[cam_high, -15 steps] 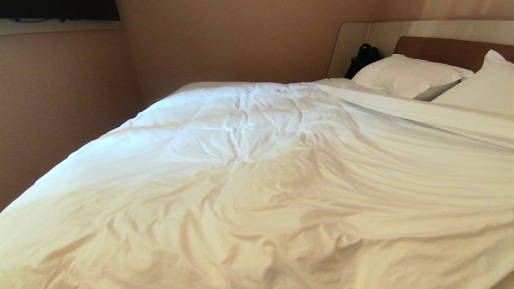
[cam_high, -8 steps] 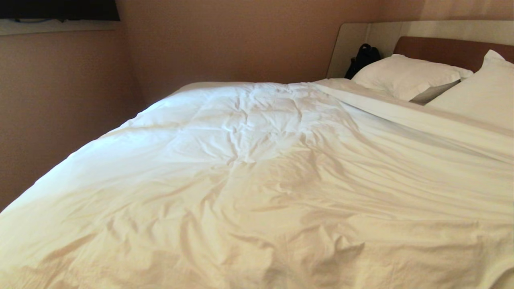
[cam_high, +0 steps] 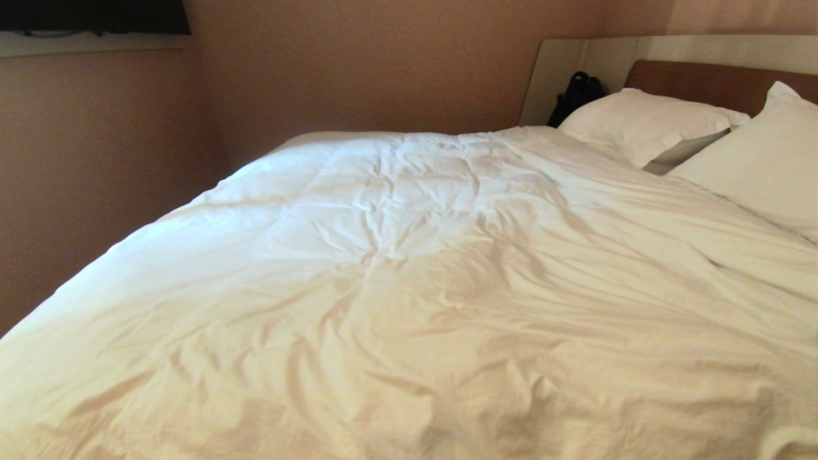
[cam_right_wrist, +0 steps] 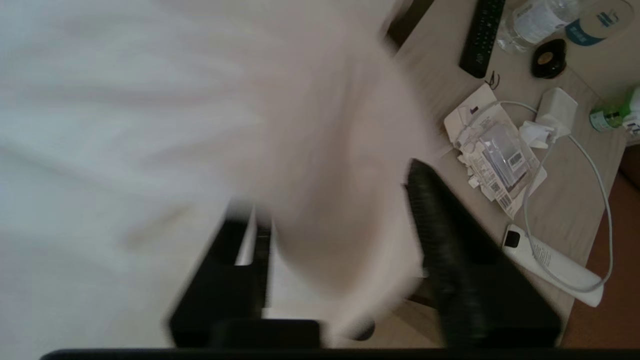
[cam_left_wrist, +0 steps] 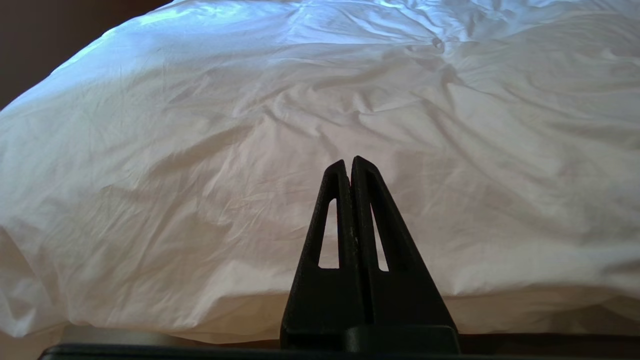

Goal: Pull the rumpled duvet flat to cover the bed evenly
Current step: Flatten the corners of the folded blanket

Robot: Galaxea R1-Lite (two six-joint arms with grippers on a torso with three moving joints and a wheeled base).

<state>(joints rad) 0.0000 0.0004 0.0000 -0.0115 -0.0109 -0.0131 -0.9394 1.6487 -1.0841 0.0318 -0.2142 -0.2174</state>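
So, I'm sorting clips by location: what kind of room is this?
Most likely a hotel bedroom: a double bed with white duvet and pillows, and a bedside table with a remote.

Past my right wrist a pale wooden tabletop [cam_right_wrist: 570, 210] carries a scatter of small things. A black remote control [cam_right_wrist: 482, 37] lies near its far edge, with a clear water bottle [cam_right_wrist: 532, 22] and a small round black object [cam_right_wrist: 548, 59] just beside it. A white charger [cam_right_wrist: 556, 111] trails a white cable [cam_right_wrist: 602, 200] looping around torn packaging [cam_right_wrist: 495, 155]. A green bottle [cam_right_wrist: 612, 116] lies at the tabletop's edge. Ahead, a black bag [cam_high: 575, 96] leans in the corner against the tan wall [cam_high: 358, 70].
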